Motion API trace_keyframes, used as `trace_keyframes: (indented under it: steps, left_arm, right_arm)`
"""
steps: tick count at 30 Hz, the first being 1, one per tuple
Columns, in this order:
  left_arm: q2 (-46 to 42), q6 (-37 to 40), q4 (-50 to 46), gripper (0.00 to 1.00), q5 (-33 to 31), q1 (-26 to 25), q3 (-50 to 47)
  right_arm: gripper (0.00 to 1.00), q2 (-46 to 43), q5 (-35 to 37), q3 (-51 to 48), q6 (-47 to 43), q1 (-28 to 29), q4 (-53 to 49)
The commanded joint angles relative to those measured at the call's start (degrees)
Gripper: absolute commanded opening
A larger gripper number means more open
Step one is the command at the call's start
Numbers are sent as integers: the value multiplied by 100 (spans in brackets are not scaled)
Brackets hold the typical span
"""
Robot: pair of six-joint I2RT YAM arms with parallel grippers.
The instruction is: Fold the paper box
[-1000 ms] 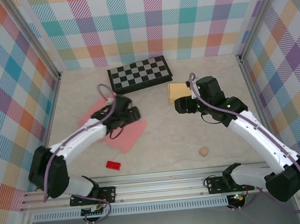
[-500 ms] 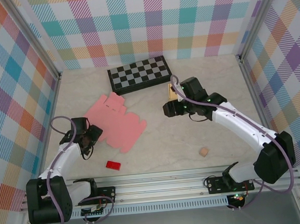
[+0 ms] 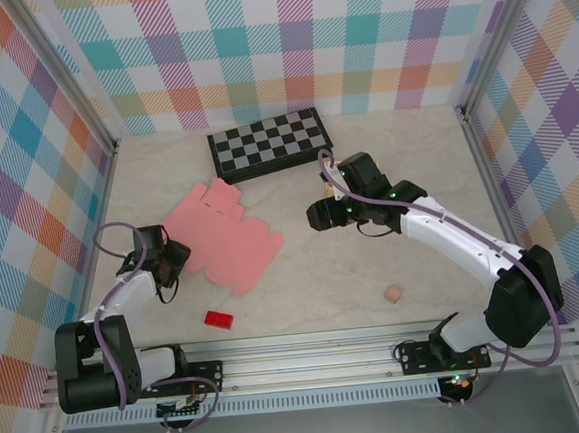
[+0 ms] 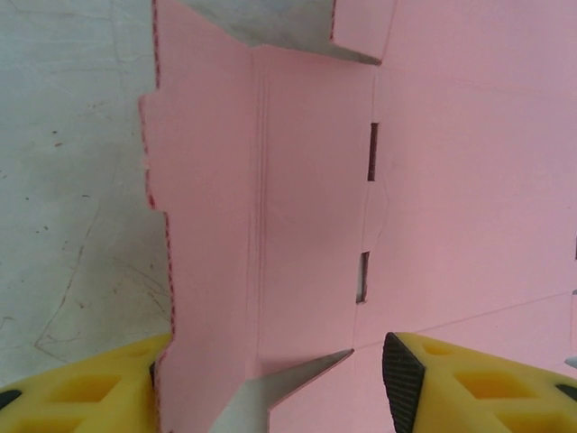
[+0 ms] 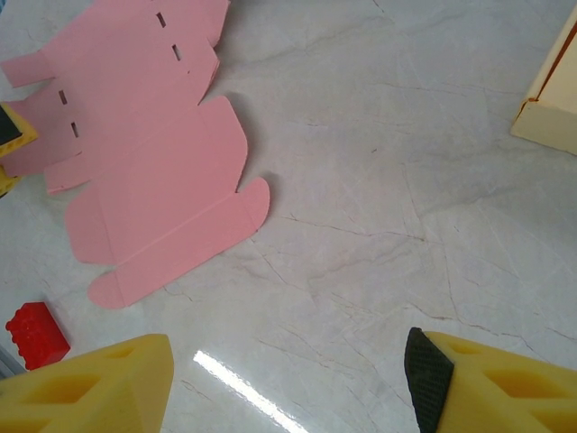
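Observation:
The paper box is a flat pink cardboard cutout lying unfolded on the marble table, left of centre. My left gripper sits low at the sheet's left edge. In the left wrist view the sheet spreads under the left gripper, whose yellow fingers stand apart astride a side flap without pinching it. My right gripper hovers open over bare table right of the sheet. From the right wrist the sheet lies ahead and to the left of the right gripper, which holds nothing.
A folding chessboard lies at the back. A tan box sits behind my right arm. A red brick lies near the front left. A small wooden cube rests front right. Checked walls close in the table.
My left gripper has pulled back from over the sheet to its left edge and its jaws have narrowed. My right gripper has moved left toward the sheet.

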Motion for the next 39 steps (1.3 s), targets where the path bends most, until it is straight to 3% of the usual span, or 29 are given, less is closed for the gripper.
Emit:
trace_keyframes:
  steps: [1, 3, 6, 9, 16, 21, 24, 30, 36, 39]
  left_arm:
    - [166, 106, 121, 55, -156, 50, -56]
    - [247, 191, 151, 44, -208, 48, -6]
    - [285, 371, 213, 18, -224, 50, 114]
    - [186, 542, 259, 0, 233, 41, 330]
    - [-1224, 937, -859, 0, 190, -531, 1100]
    - [-1878, 1643, -1217, 0, 458, -1017, 1859]
    - [-1778, 2353, -1286, 0, 553, -1510, 2434]
    - [-1152, 3670, -1396, 0, 471, -2672, 3415]
    - [-814, 4737, -1661, 0, 798, -3234, 4184]
    - [-843, 5111, -1640, 0, 1090, -3429, 4218]
  right_arm:
    - [70, 67, -92, 196, -77, 40, 80]
    - [70, 116, -117, 227, -75, 39, 73]
    - [70, 140, -138, 254, -66, 59, 66]
    - [70, 127, -167, 305, -182, 57, 58]
    - [72, 240, -513, 1064, -994, 57, -141]
    - [72, 286, -539, 1496, -2156, 60, -10]
    - [73, 503, -568, 1983, -2670, 21, -182]
    - [72, 938, -1385, 2573, -3433, -273, -422]
    - [72, 783, -2303, 2013, -4279, -561, 236]
    - [73, 712, -2264, 1739, -4537, -674, 557]
